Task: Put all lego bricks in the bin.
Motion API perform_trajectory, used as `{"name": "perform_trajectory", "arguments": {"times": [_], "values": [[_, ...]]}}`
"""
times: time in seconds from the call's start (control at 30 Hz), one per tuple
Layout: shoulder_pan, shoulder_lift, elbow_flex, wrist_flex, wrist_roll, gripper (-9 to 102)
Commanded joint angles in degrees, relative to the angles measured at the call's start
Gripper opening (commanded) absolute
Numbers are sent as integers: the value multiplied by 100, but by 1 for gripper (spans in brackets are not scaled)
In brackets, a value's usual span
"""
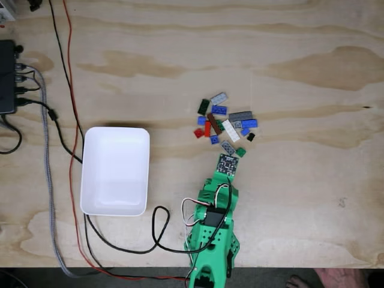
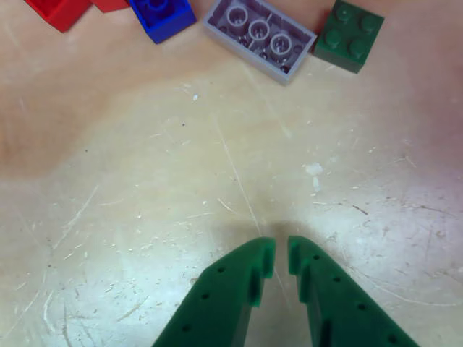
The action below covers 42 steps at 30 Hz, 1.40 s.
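We see the lego bricks (image 1: 225, 123) clustered right of centre on the wooden surface (image 1: 270, 54) in the fixed view, well apart from the white bin (image 1: 115, 170) at lower left. Our green fingers (image 2: 282, 254) sit nearly together, holding nothing, below a grey brick (image 2: 259, 37) in the other view.

Green plastic arm (image 1: 215, 231), black and white cables, dark-green hand (image 2: 281, 254), small holes.

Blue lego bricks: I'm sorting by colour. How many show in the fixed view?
5 blue lego bricks in the pile: one near the top, one at left, one lowest, two at right. More may hide beneath.
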Motion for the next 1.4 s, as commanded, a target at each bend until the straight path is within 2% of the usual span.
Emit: {"name": "perform_trajectory", "arguments": {"times": [0.0, 1.23, 1.37], "values": [[0, -88, -26, 132, 35, 0], [-202, -70, -26, 123, 158, 0], [-571, -62, -369, 149, 1028, 0]]}}
